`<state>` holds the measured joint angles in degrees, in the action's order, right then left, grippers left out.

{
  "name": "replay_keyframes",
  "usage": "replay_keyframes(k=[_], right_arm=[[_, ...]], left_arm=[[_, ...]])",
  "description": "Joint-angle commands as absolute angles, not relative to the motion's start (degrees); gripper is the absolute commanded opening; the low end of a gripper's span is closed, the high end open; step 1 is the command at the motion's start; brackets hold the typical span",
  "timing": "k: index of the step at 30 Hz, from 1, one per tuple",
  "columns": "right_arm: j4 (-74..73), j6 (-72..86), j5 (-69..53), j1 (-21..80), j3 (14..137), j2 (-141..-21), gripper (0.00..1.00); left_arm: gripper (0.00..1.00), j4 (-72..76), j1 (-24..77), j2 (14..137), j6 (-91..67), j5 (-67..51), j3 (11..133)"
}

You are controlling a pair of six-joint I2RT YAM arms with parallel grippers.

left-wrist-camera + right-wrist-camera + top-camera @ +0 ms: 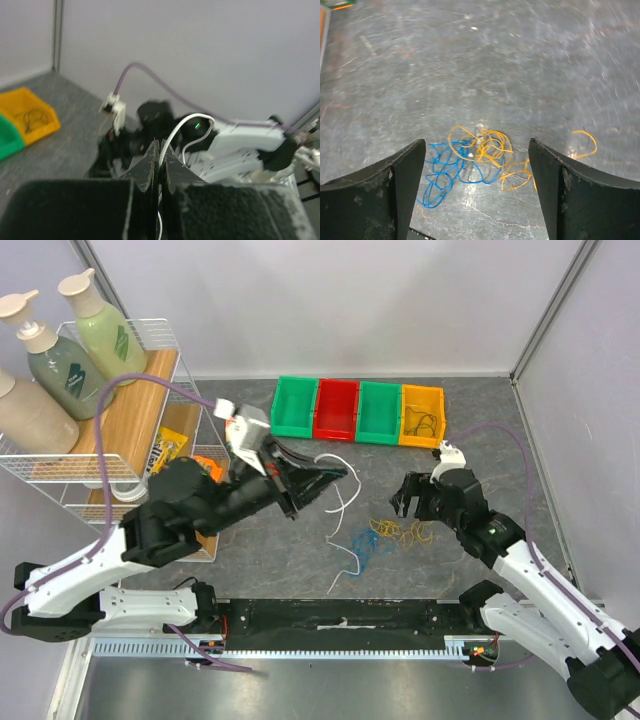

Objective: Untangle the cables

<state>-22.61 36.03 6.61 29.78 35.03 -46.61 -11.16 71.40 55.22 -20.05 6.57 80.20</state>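
Note:
My left gripper (337,478) is shut on a white cable (347,502) and holds it above the table; the cable trails down to the table top. In the left wrist view the jaws (160,146) pinch the white cable (175,136) between them. A blue cable (364,541) and a yellow cable (402,531) lie tangled on the table. My right gripper (405,503) is open and empty, just right of them. In the right wrist view the blue cable (443,171) and the yellow cable (489,145) lie ahead, between the open fingers (477,142).
A row of small bins stands at the back: green (293,407), red (337,409), green (380,411), yellow (421,417) with a dark wire inside. A wire rack (120,430) with bottles stands at the left. A loose yellow piece (586,144) lies to the right.

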Motion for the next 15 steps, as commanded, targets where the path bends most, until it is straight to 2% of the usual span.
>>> replay_keyframes(k=[1,5,8,10,15], right_arm=[[-24.00,23.31,-8.05,29.97,39.81,-44.92,0.93],[-14.88,22.67,-26.05,30.85,37.01,-40.61,0.94],[-2.51,27.05,-38.03,33.30,31.92,-39.20,0.93],[5.06,30.75,-38.50,36.81,29.37,-38.33,0.93],[14.66,36.28,-29.90,45.96,27.51,-38.93,0.88]], left_arm=[[0.02,-14.15,71.54,52.65,-22.05,12.74,72.79],[0.02,-12.66,71.63,48.88,-26.44,15.81,64.97],[0.02,-12.48,71.54,47.11,-29.87,17.75,61.09],[0.02,-13.01,71.54,46.32,-32.25,19.41,59.60],[0.02,-14.41,71.54,44.91,-37.96,23.63,57.40]])
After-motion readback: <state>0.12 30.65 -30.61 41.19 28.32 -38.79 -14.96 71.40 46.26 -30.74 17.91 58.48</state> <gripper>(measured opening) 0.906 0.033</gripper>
